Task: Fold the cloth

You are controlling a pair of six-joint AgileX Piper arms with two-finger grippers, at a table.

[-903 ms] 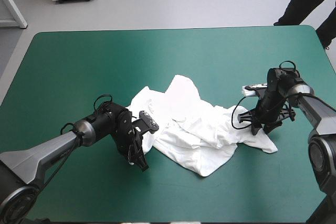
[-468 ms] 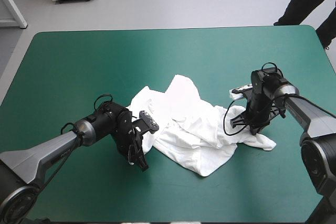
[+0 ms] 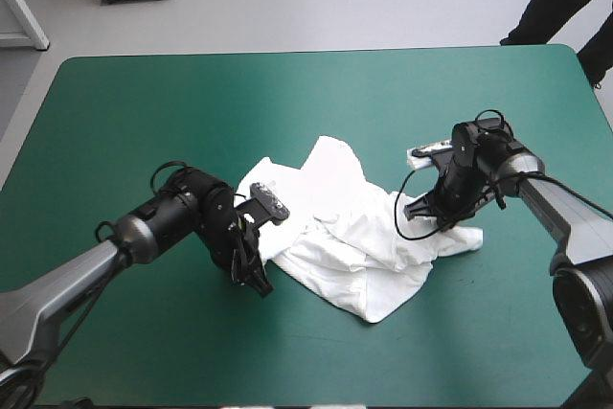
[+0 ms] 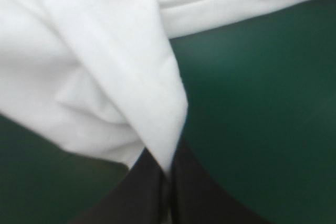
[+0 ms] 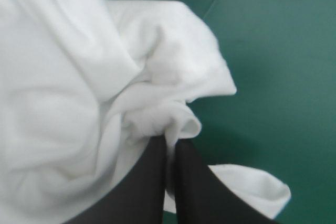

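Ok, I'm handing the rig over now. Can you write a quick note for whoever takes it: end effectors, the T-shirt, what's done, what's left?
Left end effector: shut on the T-shirt, pinching a fold at its left edge.
Right end effector: shut on the T-shirt, gripping a bunched fold at its right edge.
T-shirt: crumpled heap mid-table on the teal-green cover, not spread flat.
Done: both grasps taken.
Left: probably pull it flat first, then all the folding.
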